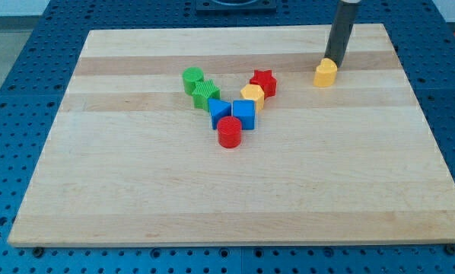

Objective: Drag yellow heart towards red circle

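Heart-shaped yellow block (326, 73) is sitting plain and unlabelled on the desk (235, 198), my tip (335, 61) touching its top-right edge, red circle (229, 132) lying well apart.

The table (235, 198) is pale wood with lighter and darker bands, and around it lies a blue surface (14, 84) dotted with holes. On it sit a yellow heart (326, 73), a red circle (229, 132), a red star (263, 81), two blue blocks (243, 114), two green blocks (193, 79) and another yellow block (252, 95). My tip (335, 60) is dark grey.

green blocks (201, 86), blue blocks (233, 113) — red star (264, 81), yellow block (252, 96)
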Robot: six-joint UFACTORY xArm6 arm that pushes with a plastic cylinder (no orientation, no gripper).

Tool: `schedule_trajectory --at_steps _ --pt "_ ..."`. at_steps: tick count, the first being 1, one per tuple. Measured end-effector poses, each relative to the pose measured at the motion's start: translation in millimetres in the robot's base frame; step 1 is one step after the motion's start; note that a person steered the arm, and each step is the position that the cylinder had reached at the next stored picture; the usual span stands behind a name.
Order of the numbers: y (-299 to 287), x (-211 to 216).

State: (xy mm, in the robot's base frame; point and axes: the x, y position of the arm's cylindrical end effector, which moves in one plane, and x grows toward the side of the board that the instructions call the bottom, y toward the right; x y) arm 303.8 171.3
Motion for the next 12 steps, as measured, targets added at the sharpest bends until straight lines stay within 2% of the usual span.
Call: schedule_trajectory --at_steps 4,8,12 --pt "-1 27" --pt "-39 38" --pt "-51 74"
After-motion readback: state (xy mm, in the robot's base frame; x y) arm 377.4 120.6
